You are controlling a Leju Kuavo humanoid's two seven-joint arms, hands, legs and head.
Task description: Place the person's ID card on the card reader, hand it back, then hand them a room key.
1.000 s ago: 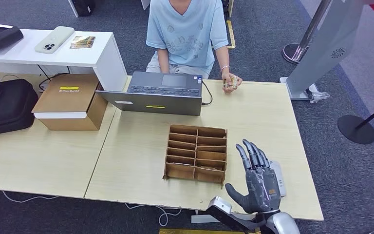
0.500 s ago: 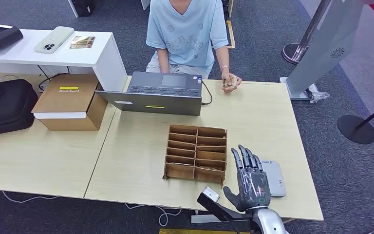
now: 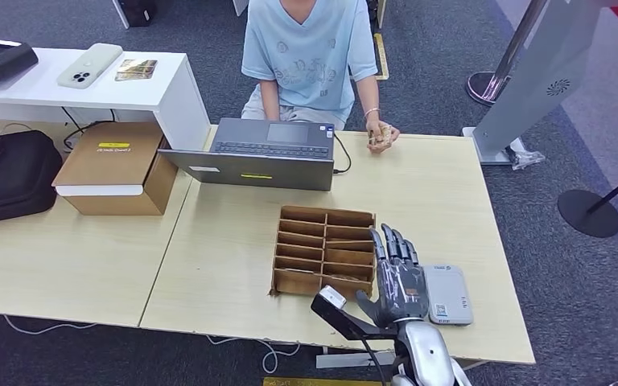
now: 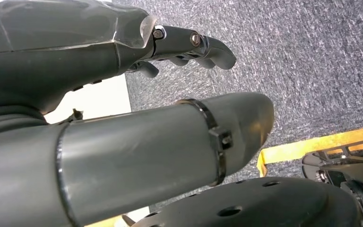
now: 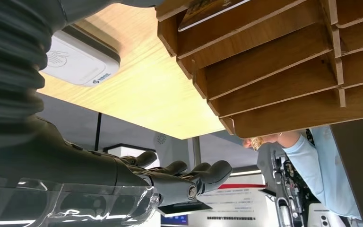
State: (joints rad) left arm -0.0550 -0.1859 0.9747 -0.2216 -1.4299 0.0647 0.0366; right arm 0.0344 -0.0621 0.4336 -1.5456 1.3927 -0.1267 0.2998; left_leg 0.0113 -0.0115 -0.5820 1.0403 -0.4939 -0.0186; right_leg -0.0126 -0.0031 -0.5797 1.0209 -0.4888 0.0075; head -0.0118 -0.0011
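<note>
My right hand [image 3: 398, 277] is open, its fingers stretched out flat and holding nothing. It hovers over the right edge of the cardboard slot organizer [image 3: 324, 252], just left of the white card reader [image 3: 447, 293]. In the right wrist view the fingers [image 5: 189, 177] reach past the organizer [image 5: 274, 71], where a card [image 5: 208, 9] lies in one slot, and the reader [image 5: 78, 59] sits on the table beside it. At the table's far side a person [image 3: 310, 52] holds a small card-like thing [image 3: 381, 135]. My left hand [image 4: 179, 45] hangs over the carpet, open and empty.
An open laptop [image 3: 269, 153] stands at the far edge of the wooden table [image 3: 217, 265], in front of the person. A cardboard box [image 3: 117, 165] and a black bag [image 3: 8, 173] sit at the left. A white shelf [image 3: 80, 88] carries a phone.
My right hand has moved left and down, from over the card reader to the organizer's right edge. The reader is now uncovered. The person has not moved.
</note>
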